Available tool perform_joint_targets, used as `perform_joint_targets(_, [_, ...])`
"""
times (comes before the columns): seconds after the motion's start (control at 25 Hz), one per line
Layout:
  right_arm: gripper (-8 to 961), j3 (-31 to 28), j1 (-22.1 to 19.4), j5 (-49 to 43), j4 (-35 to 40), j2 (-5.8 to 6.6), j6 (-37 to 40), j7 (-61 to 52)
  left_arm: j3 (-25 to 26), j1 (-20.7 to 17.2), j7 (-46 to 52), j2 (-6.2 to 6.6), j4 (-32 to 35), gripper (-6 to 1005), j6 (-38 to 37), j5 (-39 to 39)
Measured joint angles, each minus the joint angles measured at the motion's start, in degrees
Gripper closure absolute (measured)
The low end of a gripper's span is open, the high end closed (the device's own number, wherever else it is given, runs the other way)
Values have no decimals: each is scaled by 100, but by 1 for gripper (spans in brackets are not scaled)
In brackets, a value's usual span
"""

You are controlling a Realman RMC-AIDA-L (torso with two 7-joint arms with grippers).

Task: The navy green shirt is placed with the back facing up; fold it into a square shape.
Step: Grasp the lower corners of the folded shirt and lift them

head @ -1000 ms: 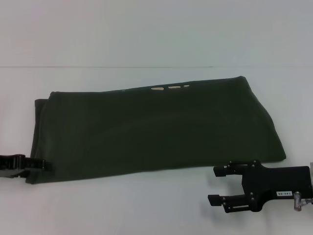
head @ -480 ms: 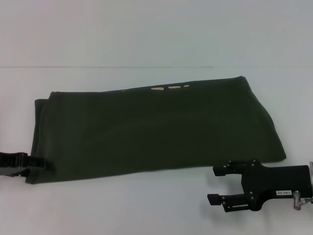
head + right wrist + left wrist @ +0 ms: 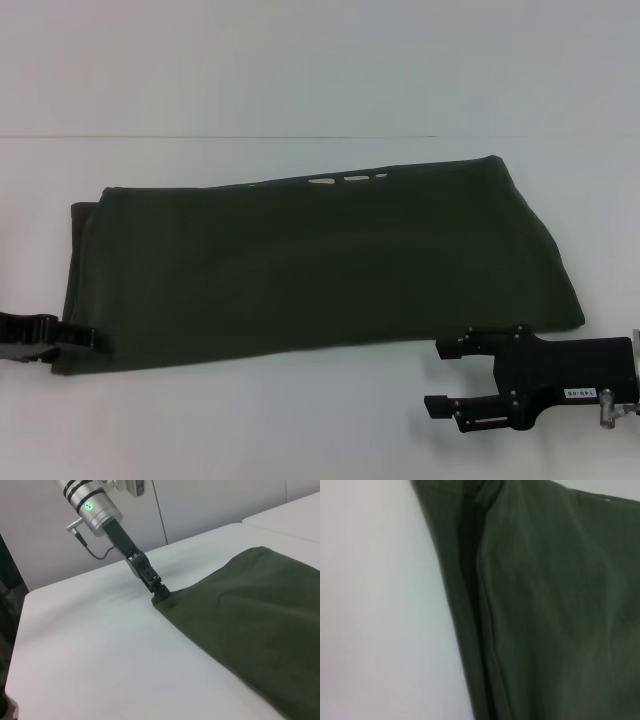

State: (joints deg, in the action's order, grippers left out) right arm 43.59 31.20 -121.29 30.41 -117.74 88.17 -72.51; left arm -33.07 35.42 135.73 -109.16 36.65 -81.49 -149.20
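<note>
Lying across the middle of the white table [image 3: 300, 420], the navy green shirt [image 3: 320, 260] is presenting as a long band already folded lengthwise, running from the left of the head frame to the right. Cream lettering is peeking out along its upper edge, where a layer is sitting slightly out of line.

The left pincer [image 3: 92, 338] is sitting at the lower left corner of the cloth, at the left edge of the frame. In the right wrist view the left pincer [image 3: 161, 593] is appearing clamped on that corner, its tips meeting the fabric right at the table surface. The right pincer [image 3: 438, 378] is hanging over bare table at the lower right of the head frame, just below the shirt's lower edge and not touching it, its two fingers standing apart.

Judging by the soft ridges and stacked edges in the left wrist view, the cloth is handling as light, limp and non-slippery; it is likely drooping and dragging if lifted from one point only. Hold is best taken at the corners of a short end, pinching through all layers together, so that the end is carrying over evenly toward the other end to form the square.
</note>
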Motion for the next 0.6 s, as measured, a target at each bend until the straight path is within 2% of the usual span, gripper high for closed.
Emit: perform_joint_targets(0.6, [118, 0, 9, -65, 0, -12, -10, 0, 56, 62, 10, -9, -36, 208, -146, -8])
